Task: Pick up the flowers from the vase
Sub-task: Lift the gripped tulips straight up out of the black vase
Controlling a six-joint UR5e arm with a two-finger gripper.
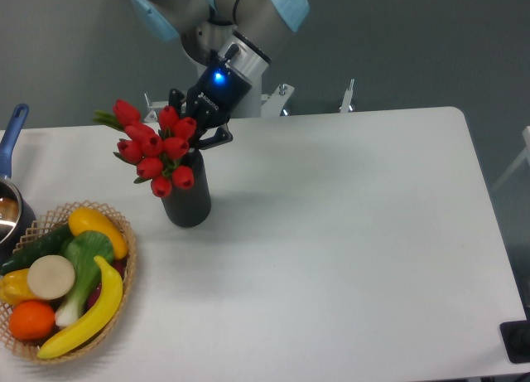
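Note:
The flowers (154, 147), a bunch of red tulip buds with green leaves, lean out to the left over the black vase (187, 203), with their stems still in its mouth. The vase stands upright at the table's left. My gripper (197, 135) reaches down from the back, just above the vase's rim. It is shut on the flowers behind the buds. The buds hide the fingertips and the stems.
A wicker basket (127, 241) of fruit and vegetables sits at the front left, close to the vase. A pot with a blue handle (12, 130) stands at the left edge. A dark object (517, 340) sits at the table's front right corner.

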